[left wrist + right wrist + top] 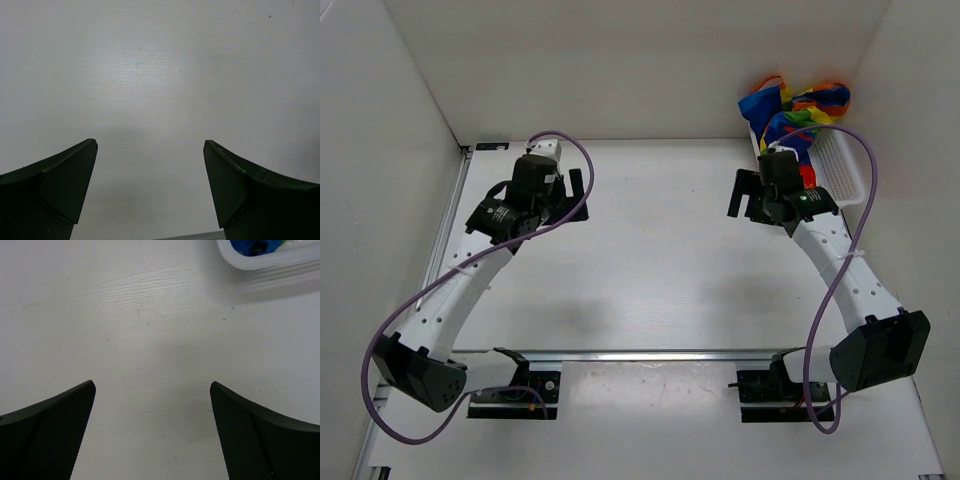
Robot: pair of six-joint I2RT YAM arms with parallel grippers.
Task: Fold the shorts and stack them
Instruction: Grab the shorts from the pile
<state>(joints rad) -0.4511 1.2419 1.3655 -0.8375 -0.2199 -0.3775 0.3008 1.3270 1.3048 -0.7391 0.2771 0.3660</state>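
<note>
Hung over the surface (650, 260) with left claw (150, 145) and right claw (152, 385) both spread, empty; risked tipping the basket (845, 165) by snagging the heaped shorts (798, 108) on its mesh.

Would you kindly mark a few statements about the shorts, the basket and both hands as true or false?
1. The rainbow-striped shorts lie bunched in the white mesh basket. True.
2. The left hand is shut on cloth. False: it is open, with only bare table between its fingers.
3. The basket stands at the table's far right corner. True.
4. The right hand holds the shorts. False: it is open and empty, beside the basket.
</note>
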